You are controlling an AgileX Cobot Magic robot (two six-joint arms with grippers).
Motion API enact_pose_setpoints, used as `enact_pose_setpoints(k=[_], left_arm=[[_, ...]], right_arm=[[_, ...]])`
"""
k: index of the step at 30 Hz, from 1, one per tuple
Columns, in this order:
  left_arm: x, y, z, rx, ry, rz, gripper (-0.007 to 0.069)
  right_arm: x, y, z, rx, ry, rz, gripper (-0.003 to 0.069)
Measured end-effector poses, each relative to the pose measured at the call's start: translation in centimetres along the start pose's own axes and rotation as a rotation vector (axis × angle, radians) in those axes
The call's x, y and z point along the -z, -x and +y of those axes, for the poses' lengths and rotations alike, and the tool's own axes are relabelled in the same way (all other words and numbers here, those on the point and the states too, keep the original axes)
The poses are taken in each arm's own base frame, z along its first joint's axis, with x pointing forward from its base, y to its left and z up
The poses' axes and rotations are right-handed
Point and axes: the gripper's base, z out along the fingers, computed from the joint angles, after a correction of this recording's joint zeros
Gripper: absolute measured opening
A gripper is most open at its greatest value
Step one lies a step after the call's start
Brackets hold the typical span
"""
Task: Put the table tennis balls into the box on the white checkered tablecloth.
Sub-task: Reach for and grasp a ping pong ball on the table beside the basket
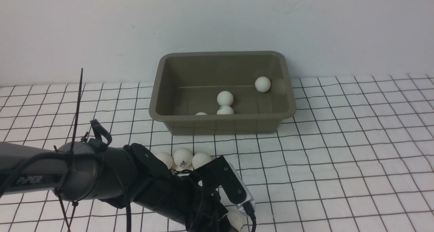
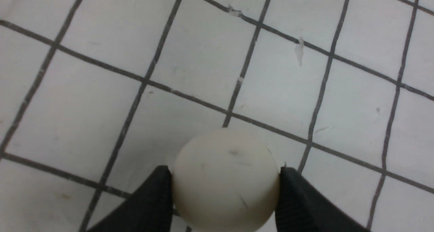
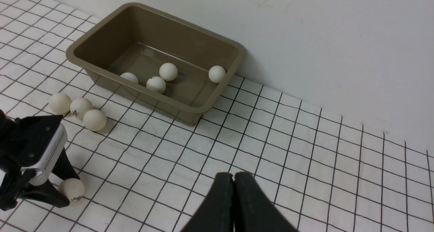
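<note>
The olive-brown box (image 1: 222,117) stands at the back of the white checkered tablecloth (image 1: 339,140), against the wall, with several table tennis balls (image 1: 224,98) inside. Three more balls (image 1: 183,157) lie in a cluster on the cloth in front of the box. My left gripper (image 2: 225,172) is down at the cloth near the front edge, its two black fingers touching both sides of one white ball (image 2: 225,191). That ball (image 3: 72,189) also shows in the right wrist view, resting on the cloth. My right gripper (image 3: 234,177) is shut and empty, above the cloth right of the box.
A plain white wall (image 1: 305,21) rises directly behind the box. My left arm (image 1: 84,174) reaches in from the left front and hides part of the ball cluster. Bare checkered cloth stretches to the right of the box.
</note>
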Motion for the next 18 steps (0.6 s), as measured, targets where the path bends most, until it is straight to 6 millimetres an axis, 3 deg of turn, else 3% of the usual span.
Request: enact_pose_setpoints(k=[6,18], left_arm=[[0.2,0.1,-0.1,0.001,0.0,-0.007,0.0346],[6.1,3.3,-1.4,-0.083,0.113,-0.192,0.0346]], right_arm=[[0.5,-0.9,-0.1,0.005,-0.023,-0.005,-0.0016],[0.6,-1.3,-0.4,-0.005,-0.063,0.001,-0.0017]])
